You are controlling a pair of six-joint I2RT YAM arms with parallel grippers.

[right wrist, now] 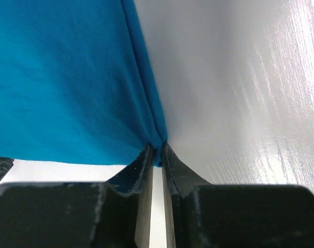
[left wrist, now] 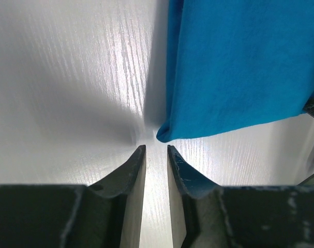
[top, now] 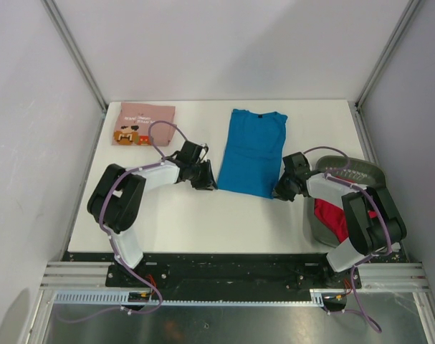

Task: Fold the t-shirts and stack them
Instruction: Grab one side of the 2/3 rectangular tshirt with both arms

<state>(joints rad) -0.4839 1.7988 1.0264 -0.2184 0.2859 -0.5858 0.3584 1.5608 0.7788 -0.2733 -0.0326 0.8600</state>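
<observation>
The bright blue t-shirt (top: 251, 150) lies flat in the middle of the table, folded into a long strip. My left gripper (top: 205, 180) sits at its near left corner; in the left wrist view the jaws (left wrist: 157, 147) stand a narrow gap apart with nothing between them, the shirt's corner (left wrist: 164, 135) just beyond the tips. My right gripper (top: 280, 192) is at the near right corner, shut on the blue cloth (right wrist: 63, 77) at the tips (right wrist: 158, 147). The pink printed t-shirt (top: 142, 123) lies folded at the back left. The red t-shirt (top: 332, 218) sits in the basket.
The dark grey basket (top: 357, 174) stands at the table's right edge beside the right arm. White walls and metal posts enclose the table on three sides. Bare white tabletop (top: 203, 215) runs along the front between the arms.
</observation>
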